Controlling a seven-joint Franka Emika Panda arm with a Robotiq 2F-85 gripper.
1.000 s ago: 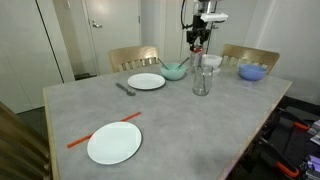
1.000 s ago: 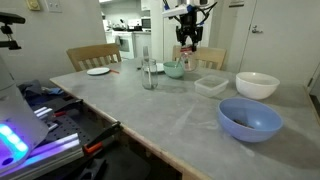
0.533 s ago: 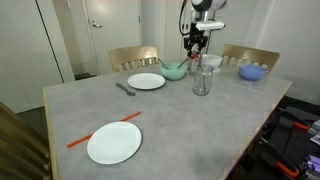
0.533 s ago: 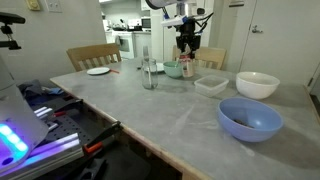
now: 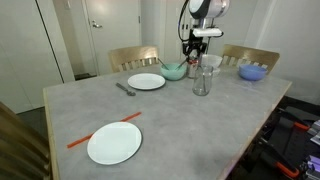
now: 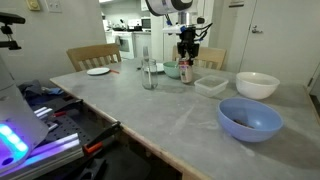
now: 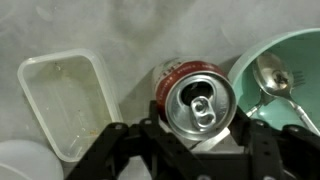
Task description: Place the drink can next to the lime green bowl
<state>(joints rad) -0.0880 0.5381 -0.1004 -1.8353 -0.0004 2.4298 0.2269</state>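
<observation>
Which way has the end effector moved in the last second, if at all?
Yes. The end effector, holding the drink can, has come lower against the clear glass, nearer the tabletop beside the lime green bowl.

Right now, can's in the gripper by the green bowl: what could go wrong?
The drink can sits close beside the lime green bowl in the wrist view; sideways drift could knock the bowl and its spoon.
The gripper hugs the can; a skewed release or lift might tip it toward the clear container.
</observation>
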